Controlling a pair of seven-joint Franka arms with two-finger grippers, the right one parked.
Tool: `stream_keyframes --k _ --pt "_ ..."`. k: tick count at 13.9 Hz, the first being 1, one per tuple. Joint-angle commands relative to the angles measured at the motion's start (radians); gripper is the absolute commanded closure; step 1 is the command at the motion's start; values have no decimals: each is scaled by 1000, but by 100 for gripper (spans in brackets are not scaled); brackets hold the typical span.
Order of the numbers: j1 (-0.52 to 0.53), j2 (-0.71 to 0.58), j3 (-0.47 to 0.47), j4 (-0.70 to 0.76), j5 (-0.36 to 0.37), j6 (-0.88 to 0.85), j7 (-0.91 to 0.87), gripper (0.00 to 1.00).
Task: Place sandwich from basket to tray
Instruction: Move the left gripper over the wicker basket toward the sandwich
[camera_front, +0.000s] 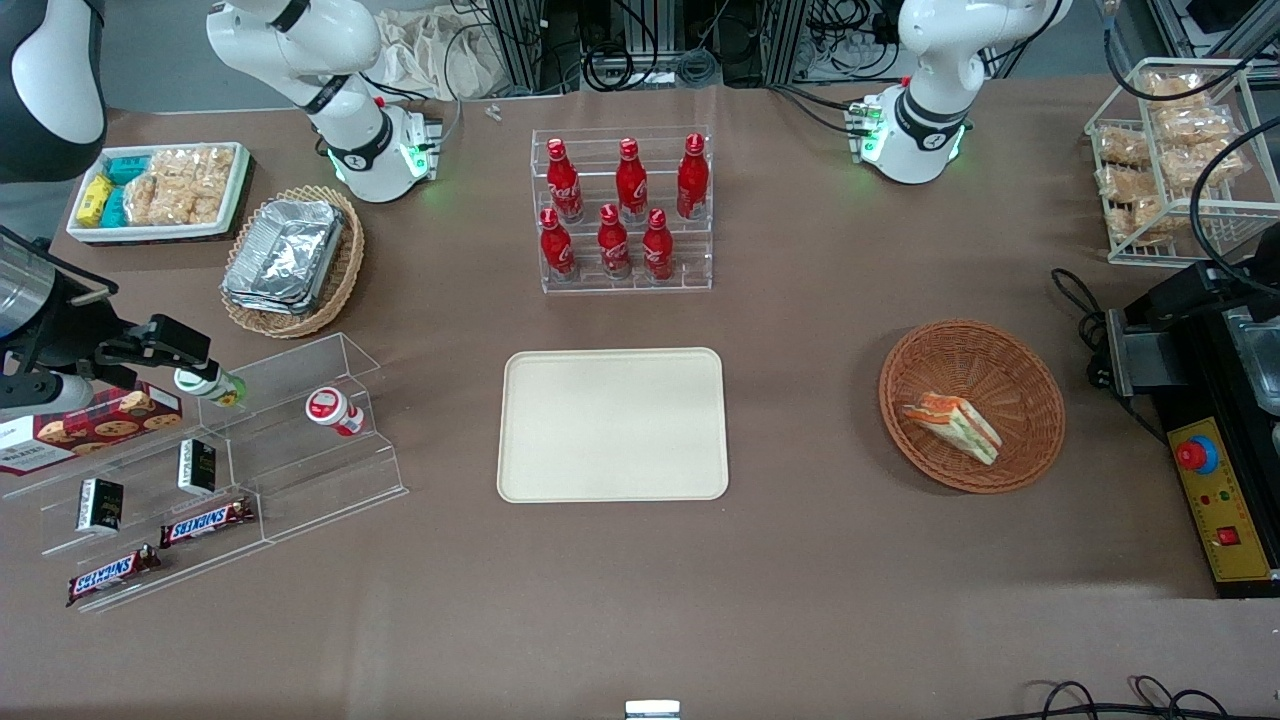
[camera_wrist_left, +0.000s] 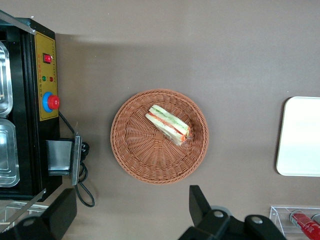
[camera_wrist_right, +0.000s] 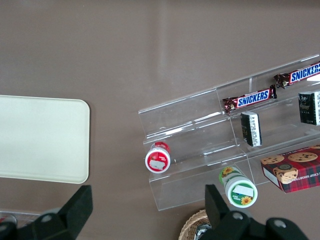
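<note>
One small triangular wedge sandwich (camera_wrist_left: 169, 124) of white bread with orange-red and green layers lies inside the round reddish-brown woven wicker basket (camera_wrist_left: 145, 165), off its centre, resting on the slope of the weave toward the large flat cream rectangular tray (camera_wrist_left: 300, 137) with rounded corners. In the front view the sandwich (camera_front: 953, 423) sits in the part of the basket (camera_front: 985, 360) nearer the camera, and the tray (camera_front: 612, 424) lies well apart from the basket on the brown table (camera_front: 800, 600), toward the parked arm's end.

My gripper (camera_wrist_left: 129, 207) hangs high above the table, looking straight down, just outside the basket's rim. Its two black fingers (camera_wrist_left: 200, 205) are spread wide apart, with nothing between them and touching nothing.

Beside the basket, toward my end of the table, stands a black machine with a yellow control panel (camera_wrist_left: 44, 75) carrying a red button. Farther from the front camera than the tray, six red bottles stand in a clear acrylic rack (camera_front: 625, 210).
</note>
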Motion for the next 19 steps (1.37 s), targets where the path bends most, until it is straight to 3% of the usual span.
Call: stream_keyframes --k 1,8,10,14,19 --pt "-3 -17 -3 -3 8 -19 4 0" --pt "-3 6 -8 -57 13 -17 6 0" --pt "-6 12 -12 -123 10 7 -11 0" --pt "-15 -38 -23 -360 11 217 -94 0" --pt "-21 -57 -31 -531 4 389 -172 0"
